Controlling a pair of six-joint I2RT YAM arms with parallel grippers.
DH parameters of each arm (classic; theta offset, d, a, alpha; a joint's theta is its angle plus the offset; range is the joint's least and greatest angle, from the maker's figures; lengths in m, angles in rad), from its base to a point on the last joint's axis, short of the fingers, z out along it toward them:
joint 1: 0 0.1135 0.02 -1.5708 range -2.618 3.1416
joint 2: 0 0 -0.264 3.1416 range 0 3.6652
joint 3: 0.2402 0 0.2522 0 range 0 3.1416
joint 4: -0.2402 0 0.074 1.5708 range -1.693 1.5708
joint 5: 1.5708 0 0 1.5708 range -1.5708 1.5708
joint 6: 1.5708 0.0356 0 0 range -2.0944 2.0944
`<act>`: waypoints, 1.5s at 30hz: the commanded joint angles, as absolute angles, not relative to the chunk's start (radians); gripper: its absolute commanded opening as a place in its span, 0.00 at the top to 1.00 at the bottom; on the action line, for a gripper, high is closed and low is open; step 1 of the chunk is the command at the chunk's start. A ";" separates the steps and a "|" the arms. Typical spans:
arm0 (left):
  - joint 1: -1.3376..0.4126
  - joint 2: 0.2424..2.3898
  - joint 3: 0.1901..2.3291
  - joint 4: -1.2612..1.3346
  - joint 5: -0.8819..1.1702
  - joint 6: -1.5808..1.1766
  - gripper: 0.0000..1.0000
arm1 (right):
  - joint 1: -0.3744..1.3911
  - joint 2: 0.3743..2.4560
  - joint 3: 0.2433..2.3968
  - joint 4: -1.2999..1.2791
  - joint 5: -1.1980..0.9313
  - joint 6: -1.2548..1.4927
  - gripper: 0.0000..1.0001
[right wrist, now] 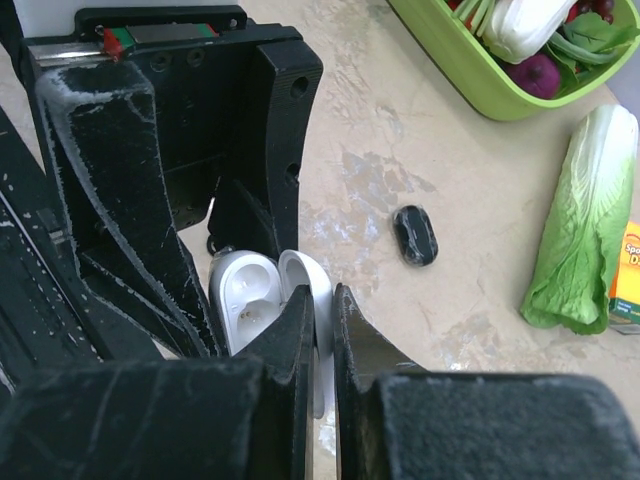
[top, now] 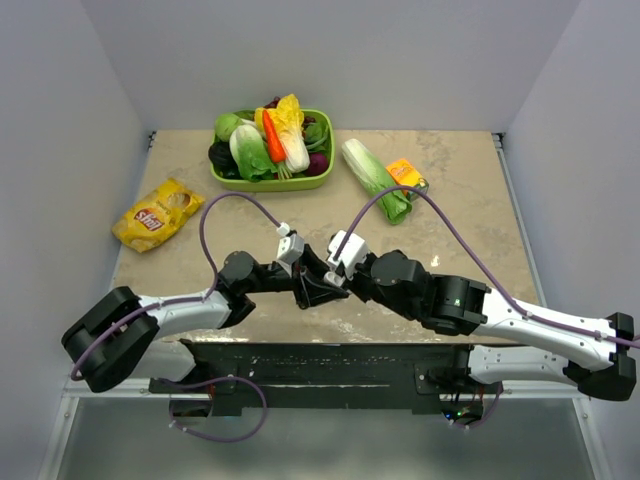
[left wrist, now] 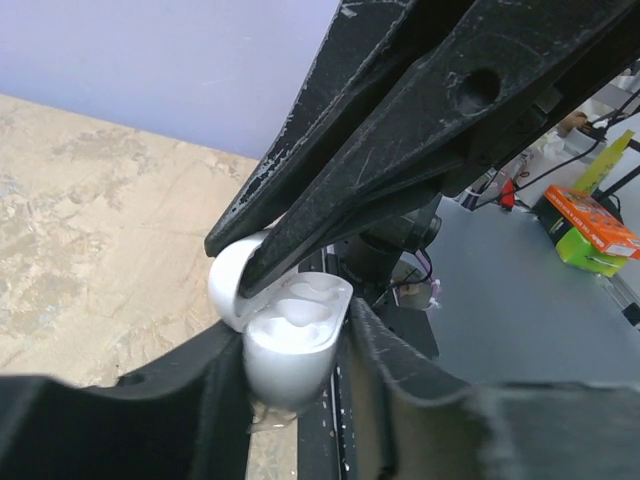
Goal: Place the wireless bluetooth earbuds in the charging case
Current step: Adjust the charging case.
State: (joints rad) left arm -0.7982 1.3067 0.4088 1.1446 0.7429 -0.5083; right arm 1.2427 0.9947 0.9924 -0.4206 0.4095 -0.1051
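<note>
A white charging case (left wrist: 290,360) stands open between the fingers of my left gripper (left wrist: 290,350), which is shut on its lower half. My right gripper (right wrist: 322,300) comes in from the other side and is shut on the raised lid (right wrist: 318,290), pinching it edge-on. The case's two wells (right wrist: 245,300) face the right wrist camera and look empty, with small contacts showing. No wireless bluetooth earbuds show in any view. From above, both grippers meet near the table's front middle, left gripper (top: 312,283) against right gripper (top: 336,279), and they hide part of the case.
A small black closed case (right wrist: 415,235) lies on the marble just beyond the grippers. A green basket (top: 318,178) of vegetables stands at the back, with a cabbage (top: 375,180) and an orange box (top: 407,173) to its right. A yellow chips bag (top: 158,213) lies left.
</note>
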 commanded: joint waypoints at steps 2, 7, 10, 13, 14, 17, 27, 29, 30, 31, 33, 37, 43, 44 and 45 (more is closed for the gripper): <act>-0.790 1.331 0.445 1.244 0.770 -0.517 0.71 | 1.249 0.988 0.989 -0.377 0.416 -0.098 1.00; -0.790 1.345 0.445 1.270 0.776 -0.528 0.89 | 1.247 0.988 0.989 -0.379 0.413 -0.097 1.00; -0.790 1.347 0.442 1.270 0.779 -0.523 0.98 | 1.247 0.989 0.988 -0.377 0.414 -0.089 1.00; -0.788 1.347 0.420 1.322 0.778 -0.538 1.00 | 1.247 0.971 0.980 -0.367 0.419 -0.052 0.87; -0.788 1.345 0.414 1.334 0.779 -0.540 1.00 | 1.247 0.963 0.973 -0.359 0.423 -0.038 0.82; -0.788 1.342 0.393 1.377 0.775 -0.551 1.00 | 1.246 0.937 0.966 -0.330 0.436 -0.009 0.66; -0.788 1.223 0.298 1.332 0.629 -0.503 1.00 | 1.213 0.764 0.947 -0.230 0.596 0.152 0.31; -0.788 1.178 0.264 1.313 0.542 -0.477 1.00 | 1.194 0.738 0.901 -0.222 0.673 0.230 0.32; -0.788 1.123 0.227 1.281 0.463 -0.462 1.00 | 1.162 0.730 0.882 -0.230 0.683 0.254 0.34; -0.788 1.093 0.207 1.260 0.427 -0.439 1.00 | 1.140 0.733 0.865 -0.242 0.681 0.285 0.37; -0.793 1.002 0.161 1.185 0.333 -0.417 1.00 | 1.047 0.753 0.816 -0.268 0.597 0.380 0.40; -0.799 0.896 0.092 1.111 0.253 -0.377 1.00 | 0.989 0.853 0.692 -0.191 0.428 0.439 0.43; -0.811 0.776 0.000 1.072 0.138 -0.393 1.00 | 0.991 1.055 0.647 -0.061 0.270 0.437 0.45; -0.811 0.764 0.000 1.072 0.126 -0.397 1.00 | 0.992 1.104 0.653 -0.052 0.264 0.436 0.45; -0.811 0.746 -0.033 1.080 0.114 -0.399 1.00 | 0.994 1.127 0.660 -0.042 0.267 0.433 0.46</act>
